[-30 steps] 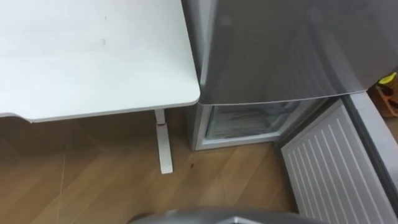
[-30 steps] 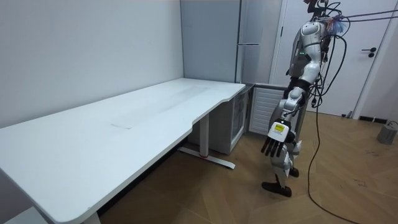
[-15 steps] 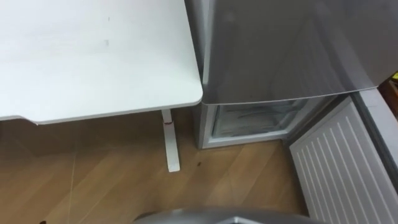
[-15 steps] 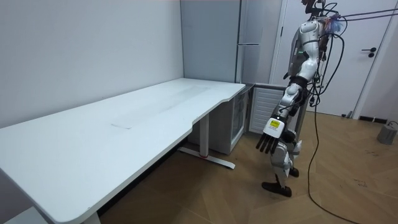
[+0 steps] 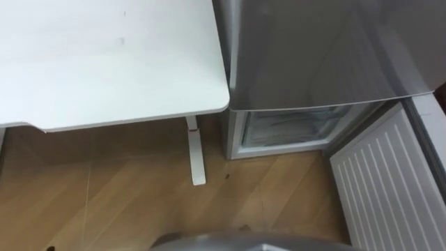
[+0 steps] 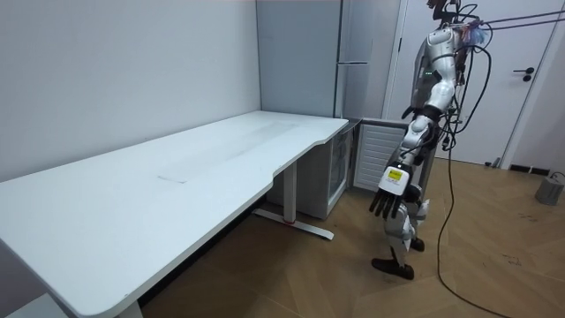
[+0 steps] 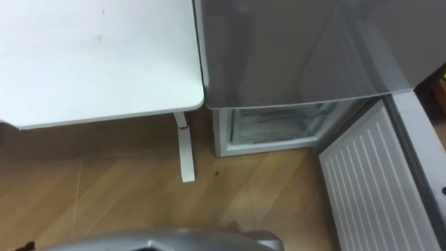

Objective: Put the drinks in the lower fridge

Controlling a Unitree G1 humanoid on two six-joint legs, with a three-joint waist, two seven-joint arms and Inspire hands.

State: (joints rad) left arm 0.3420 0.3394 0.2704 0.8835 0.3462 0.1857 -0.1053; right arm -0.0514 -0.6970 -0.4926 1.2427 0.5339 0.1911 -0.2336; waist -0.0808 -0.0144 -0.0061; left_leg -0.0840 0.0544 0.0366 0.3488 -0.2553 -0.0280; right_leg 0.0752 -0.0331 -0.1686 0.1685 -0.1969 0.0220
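The grey fridge (image 5: 313,49) stands straight ahead of me, its upper door closed. Below it the lower compartment (image 5: 289,129) is open, with pale shelves inside. Its white ribbed door (image 5: 387,188) is swung out towards my right. In the room view I stand upright on the wooden floor, facing the fridge (image 6: 353,79), a step back from the lower door (image 6: 371,155). My left hand (image 6: 387,196) hangs at thigh height with straight fingers and holds nothing.
A long white table (image 5: 104,63) stands left of the fridge, its corner almost touching it, on a white leg (image 5: 197,157). Wooden floor lies in front. In the room view a small grey container (image 6: 549,188) sits on the floor at the right, near a white room door (image 6: 521,79).
The eye view has shifted a little, so table and fridge sit further right: the camera's own move. My left hand swung slightly forward and back at my side.
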